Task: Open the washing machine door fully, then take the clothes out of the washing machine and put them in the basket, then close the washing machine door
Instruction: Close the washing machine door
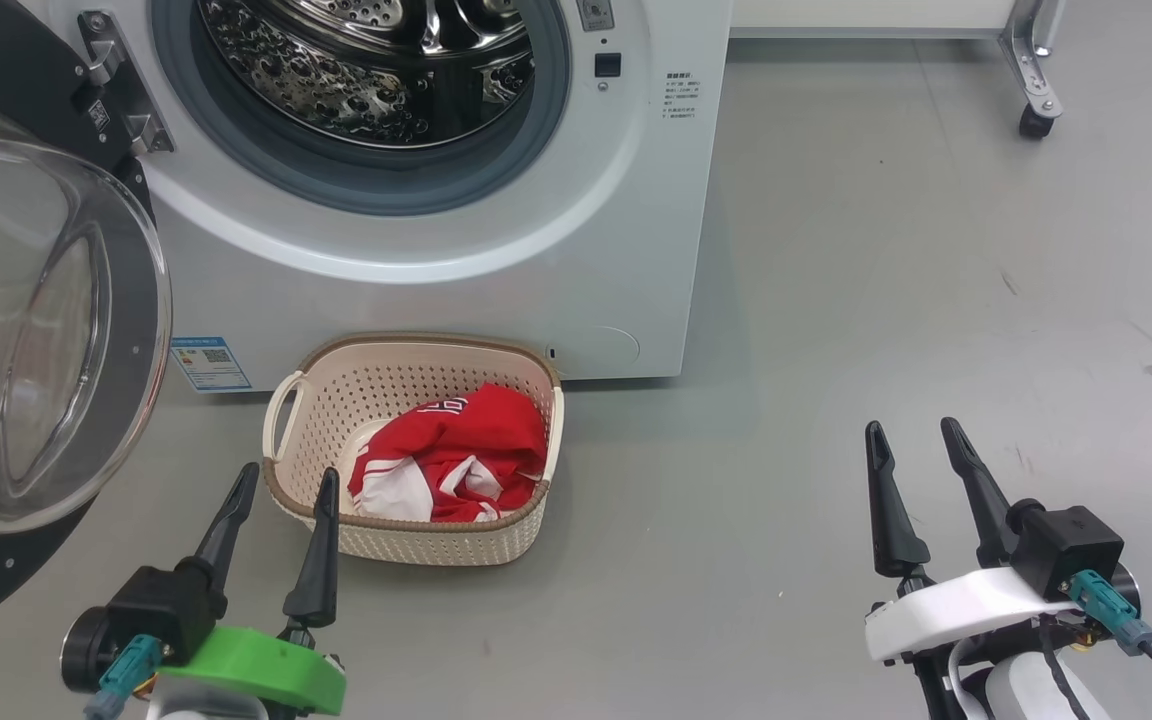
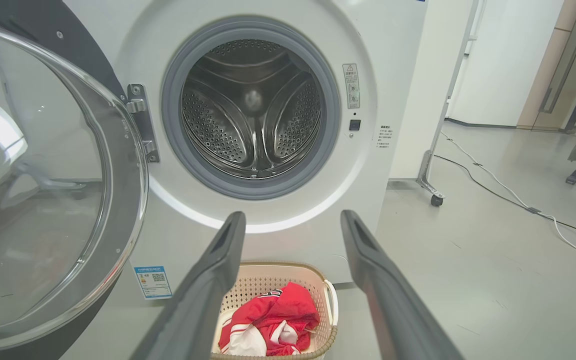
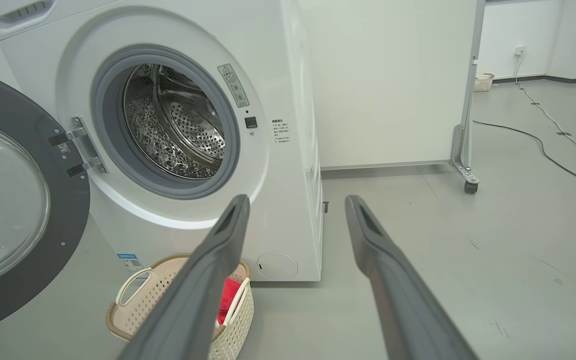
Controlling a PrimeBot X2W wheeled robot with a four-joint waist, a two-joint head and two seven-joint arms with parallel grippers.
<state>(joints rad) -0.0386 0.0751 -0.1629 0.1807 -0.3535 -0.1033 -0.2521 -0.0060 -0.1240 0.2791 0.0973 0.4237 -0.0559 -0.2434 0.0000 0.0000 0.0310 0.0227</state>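
The left gripper (image 1: pixel 288 472) and the right gripper (image 1: pixel 911 428) point forward, high above the floor (image 1: pixel 836 300), fingers spread apart and holding nothing. Just ahead, the basket (image 1: pixel 308 410) stands on the floor close against the foot of the washing machine (image 1: pixel 436 290). It holds the clothes (image 1: pixel 456 455), a crumpled red heap with white stripes and panels. The washing machine door (image 1: pixel 46 330) stands swung wide at the left, its glass bowl bulging outward. Beyond it, the steel drum (image 1: pixel 376 70) looks bare, so unloading appears done and only closing the door seems left.
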